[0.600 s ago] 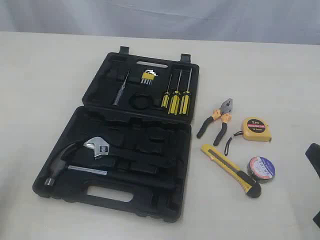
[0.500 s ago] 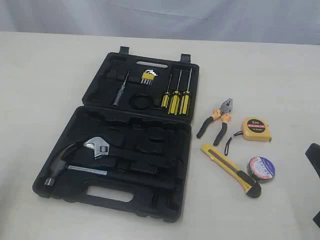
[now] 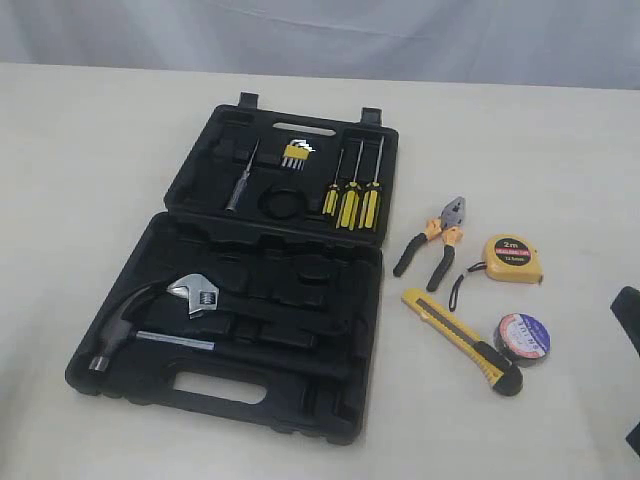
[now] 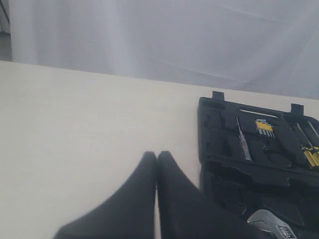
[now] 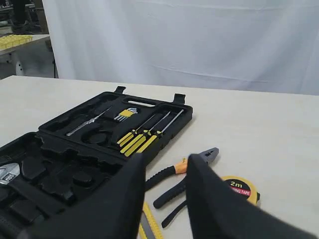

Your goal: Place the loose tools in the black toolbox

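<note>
The black toolbox (image 3: 310, 405) lies open on the table. To its right lie the orange-and-black pliers (image 3: 435, 243), the yellow tape measure (image 3: 512, 258), the yellow-and-black utility knife (image 3: 460, 340) and the black tape roll (image 3: 523, 338). My right gripper (image 5: 165, 160) is open, above the table and short of the pliers (image 5: 167, 173), with the tape measure (image 5: 240, 188) and knife (image 5: 148, 219) near its fingers. It holds nothing. My left gripper (image 4: 156, 155) is shut and empty, beside the toolbox (image 4: 224, 144) over bare table.
In the toolbox sit a hammer (image 3: 125, 325), an adjustable wrench (image 3: 196, 293), three yellow-handled screwdrivers (image 3: 350, 203), hex keys (image 3: 295, 155) and a small tester (image 3: 238, 185). A dark part of the right arm (image 3: 628, 315) shows at the right edge. A white curtain hangs behind the table.
</note>
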Controlling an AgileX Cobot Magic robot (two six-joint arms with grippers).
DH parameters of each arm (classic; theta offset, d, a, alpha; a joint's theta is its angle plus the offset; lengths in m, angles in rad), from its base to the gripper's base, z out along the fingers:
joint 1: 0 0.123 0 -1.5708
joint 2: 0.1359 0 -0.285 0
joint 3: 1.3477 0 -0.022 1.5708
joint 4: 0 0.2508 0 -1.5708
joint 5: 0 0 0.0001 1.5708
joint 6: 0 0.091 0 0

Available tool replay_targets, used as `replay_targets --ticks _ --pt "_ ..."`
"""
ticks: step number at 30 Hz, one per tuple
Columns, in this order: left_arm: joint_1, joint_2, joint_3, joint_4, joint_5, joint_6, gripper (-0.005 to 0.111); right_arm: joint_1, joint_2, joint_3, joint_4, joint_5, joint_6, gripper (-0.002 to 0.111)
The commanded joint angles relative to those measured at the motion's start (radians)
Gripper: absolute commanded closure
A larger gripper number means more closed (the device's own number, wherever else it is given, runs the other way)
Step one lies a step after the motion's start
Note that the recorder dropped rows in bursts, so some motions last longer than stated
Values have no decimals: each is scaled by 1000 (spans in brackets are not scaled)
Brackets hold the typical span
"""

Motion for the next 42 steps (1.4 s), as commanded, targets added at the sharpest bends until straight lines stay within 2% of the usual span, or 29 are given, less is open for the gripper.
replay_targets --ticks 1,9,16,18,21,23,26,31,38,41,42 --pt "-6 4 -5 4 0 0 107 -4 -7 4 -16 -85 -8 80" --pt "-6 4 -5 4 0 0 107 -4 -7 4 -13 -356 8 80" --pt "-6 4 -5 4 0 0 107 -4 -7 4 -6 -438 18 80" --pt "-6 4 -5 4 0 0 107 -4 -7 4 45 -438 87 80" --pt "-6 4 -5 4 0 0 107 -4 -7 4 130 -427 159 85" --pt "-6 4 -5 4 0 0 107 -4 -7 4 149 -414 165 95" --pt "-6 4 -5 4 0 0 107 -4 -7 -64 199 -267 165 109" --pt "-6 4 -5 4 0 0 107 -4 12 -304 197 105 165 109" --pt "-6 4 -5 4 0 0 107 -4 329 -753 -13 749 165 109" --pt "-6 4 -5 4 0 0 107 -4 517 -892 -72 1003 134 109" --pt "-6 4 -5 4 0 0 107 -4 575 -926 -73 1003 121 109"
